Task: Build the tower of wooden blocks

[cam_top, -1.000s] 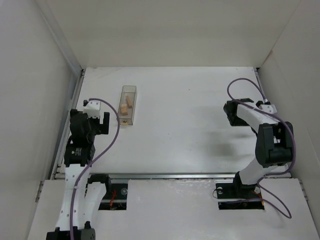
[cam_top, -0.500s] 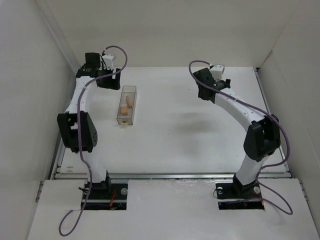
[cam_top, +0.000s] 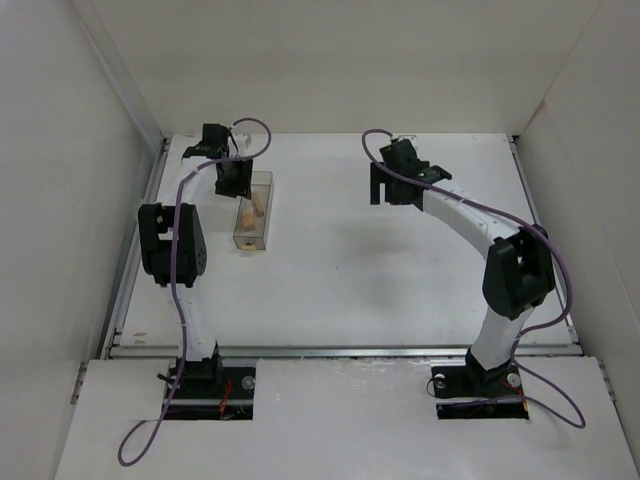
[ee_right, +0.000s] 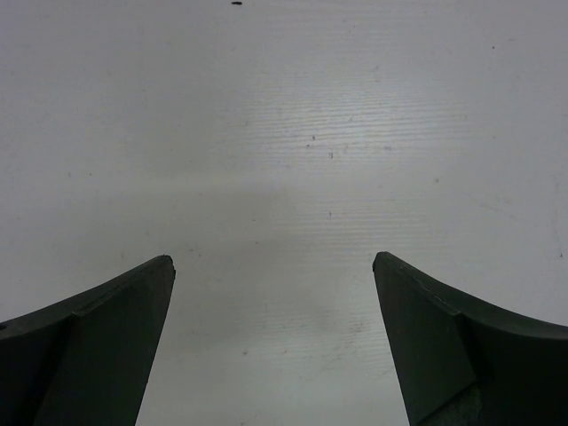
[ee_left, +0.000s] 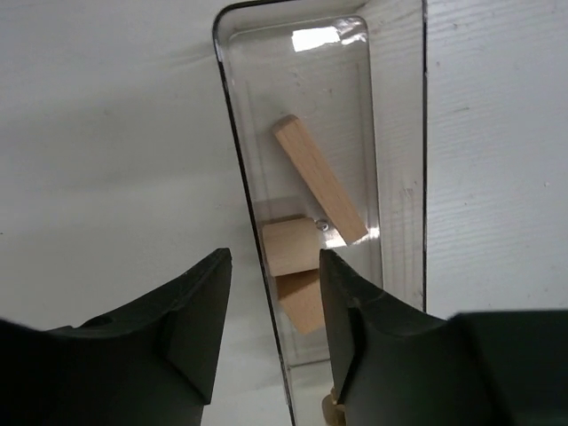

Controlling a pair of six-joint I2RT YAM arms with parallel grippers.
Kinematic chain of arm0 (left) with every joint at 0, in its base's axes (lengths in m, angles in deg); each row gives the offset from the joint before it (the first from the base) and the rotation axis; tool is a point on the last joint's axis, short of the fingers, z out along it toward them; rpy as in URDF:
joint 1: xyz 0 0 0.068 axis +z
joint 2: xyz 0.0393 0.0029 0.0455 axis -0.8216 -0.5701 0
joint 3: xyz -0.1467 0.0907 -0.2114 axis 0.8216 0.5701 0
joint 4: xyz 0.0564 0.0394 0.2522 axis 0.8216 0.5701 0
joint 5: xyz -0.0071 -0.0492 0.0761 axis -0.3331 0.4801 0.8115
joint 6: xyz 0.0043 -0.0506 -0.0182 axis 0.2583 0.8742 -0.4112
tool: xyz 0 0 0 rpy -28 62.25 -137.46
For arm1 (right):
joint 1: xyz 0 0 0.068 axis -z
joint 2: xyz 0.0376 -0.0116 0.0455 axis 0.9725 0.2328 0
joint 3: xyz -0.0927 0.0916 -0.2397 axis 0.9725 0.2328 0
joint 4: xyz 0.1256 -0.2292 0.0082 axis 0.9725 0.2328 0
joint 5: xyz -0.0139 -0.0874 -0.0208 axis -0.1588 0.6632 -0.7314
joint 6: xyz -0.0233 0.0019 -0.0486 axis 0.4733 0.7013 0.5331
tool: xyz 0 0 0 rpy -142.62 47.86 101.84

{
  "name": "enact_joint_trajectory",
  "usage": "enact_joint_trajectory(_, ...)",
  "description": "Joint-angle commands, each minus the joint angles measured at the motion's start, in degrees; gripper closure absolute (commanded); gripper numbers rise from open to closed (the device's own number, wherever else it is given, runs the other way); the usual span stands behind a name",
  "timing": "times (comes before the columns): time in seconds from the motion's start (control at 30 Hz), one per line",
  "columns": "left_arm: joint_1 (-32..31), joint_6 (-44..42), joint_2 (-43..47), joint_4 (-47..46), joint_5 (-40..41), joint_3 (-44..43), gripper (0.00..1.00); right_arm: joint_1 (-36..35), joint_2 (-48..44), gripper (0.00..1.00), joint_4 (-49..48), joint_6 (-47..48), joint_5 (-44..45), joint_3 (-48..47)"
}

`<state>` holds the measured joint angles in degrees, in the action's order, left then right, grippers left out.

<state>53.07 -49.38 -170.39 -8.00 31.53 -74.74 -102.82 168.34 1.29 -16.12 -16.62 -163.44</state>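
Pale tan wooden blocks (ee_left: pixel 291 253) jumbled inside clear box (ee_left: pixel 328 93); bar (ee_left: pixel 319 177) diagonal.

Bright, even overhead light, soft shadows on the white table (cam_top: pixel 350 280). Glare at twelve o'clock on the clear box (ee_left: pixel 238 151); near fingers (ee_left: pixel 191 311) dark, slightly blurred.

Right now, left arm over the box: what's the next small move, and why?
Probably close the left gripper on the wall of the clear box. In the wrist view its open fingers straddle the box's left wall, so closing them would likely grip the box. The bar and cube lie just inside that wall.
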Motion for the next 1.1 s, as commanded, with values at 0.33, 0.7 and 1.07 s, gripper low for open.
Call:
enact_joint_trajectory(0.33, 0.0, 2.1, -4.4, -1.7, 5.6, -1.0, 0.77, -1.4, -1.9, 0.01, -2.8, -0.1, 2.3, 1.8)
enact_joint_trajectory(0.7, -2.2, 0.4, -1.0, -3.8, 22.4, -1.6, 1.00, -2.5, -3.4, 0.01, -1.7, -0.1, 5.1, 2.8)
enact_joint_trajectory(1.07, -19.2, -27.4, -2.1, -27.5, 69.6, 13.5, 1.00, -3.0, -6.6, 0.01, -1.7, -1.8, 6.8, 6.0)
